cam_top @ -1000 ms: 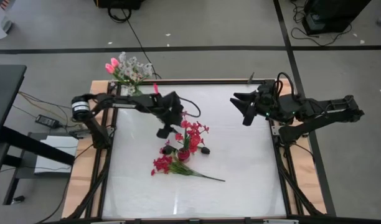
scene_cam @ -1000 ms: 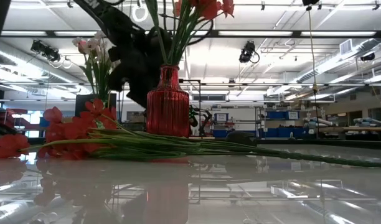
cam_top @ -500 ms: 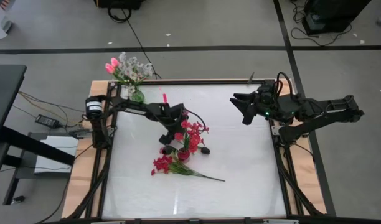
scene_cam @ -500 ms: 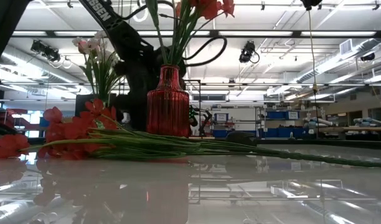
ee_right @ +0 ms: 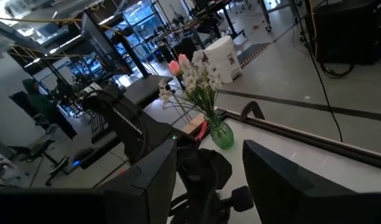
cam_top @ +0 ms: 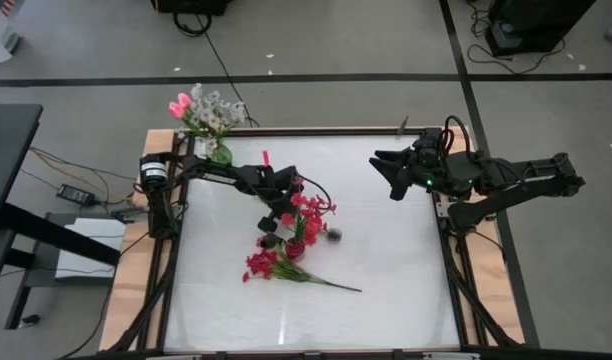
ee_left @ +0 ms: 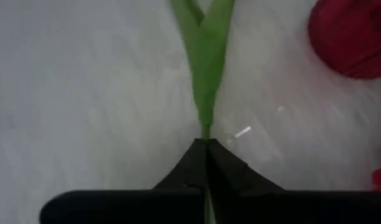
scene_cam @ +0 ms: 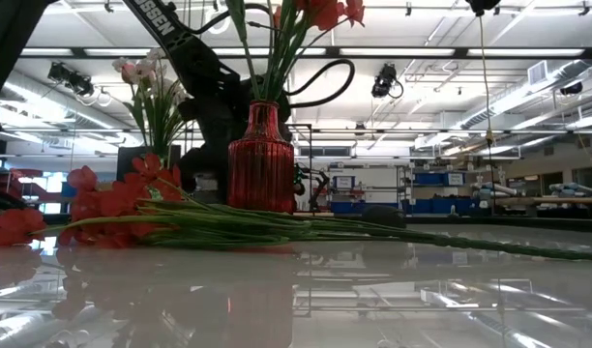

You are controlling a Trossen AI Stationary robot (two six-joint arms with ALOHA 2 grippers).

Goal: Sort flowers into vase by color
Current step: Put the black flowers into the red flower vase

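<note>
Left fingers [ee_left: 206, 163] around one stem [ee_left: 206, 56]

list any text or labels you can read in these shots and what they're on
One text shows: white capital letters on the left arm in the low view. It is cut off by the frame edge and partly hidden; roughly "SSEN", not surely readable.
No other words, numbers or signs can be read in any view.

Bright overhead lighting; glossy table [scene_cam: 373, 300] mirrors it.
</note>
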